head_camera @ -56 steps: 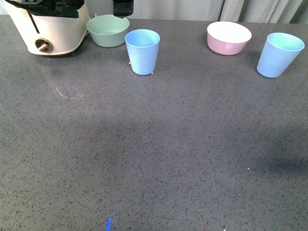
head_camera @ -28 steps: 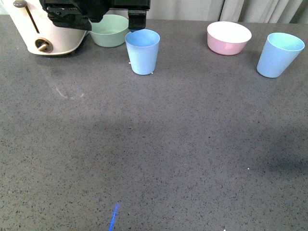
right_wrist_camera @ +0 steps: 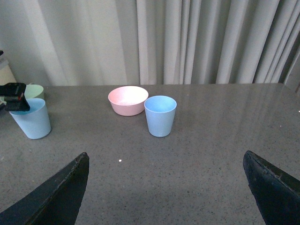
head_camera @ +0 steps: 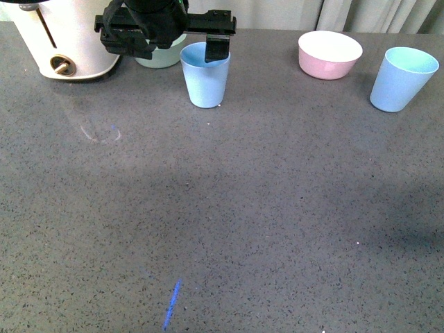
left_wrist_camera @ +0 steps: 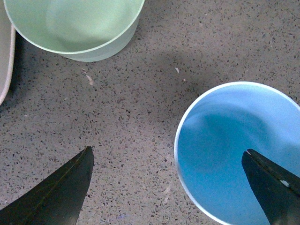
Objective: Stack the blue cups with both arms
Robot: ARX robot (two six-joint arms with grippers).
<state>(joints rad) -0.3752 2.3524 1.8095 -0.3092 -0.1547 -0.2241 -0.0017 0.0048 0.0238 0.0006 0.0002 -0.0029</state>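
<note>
Two light blue cups stand upright on the grey table. One blue cup [head_camera: 205, 80] is at the back left and shows from above in the left wrist view [left_wrist_camera: 225, 154]. My left gripper [head_camera: 177, 52] hangs open over its rim. One finger [left_wrist_camera: 274, 190] is above the cup's inside, the other finger [left_wrist_camera: 56, 192] is over bare table outside it. The second blue cup [head_camera: 402, 78] stands at the far right, ahead of my open right gripper [right_wrist_camera: 165, 154], which holds nothing. The right gripper is out of the front view.
A green bowl [left_wrist_camera: 70, 23] sits just behind the left cup, mostly hidden by the arm in the front view. A white appliance [head_camera: 62, 41] stands at the back left. A pink bowl [head_camera: 330, 54] sits beside the right cup. Curtains hang behind the table.
My left gripper has come forward, down and to the right, from over the green bowl to the left cup. One finger now hangs over the cup's rim. The cups have not moved.
</note>
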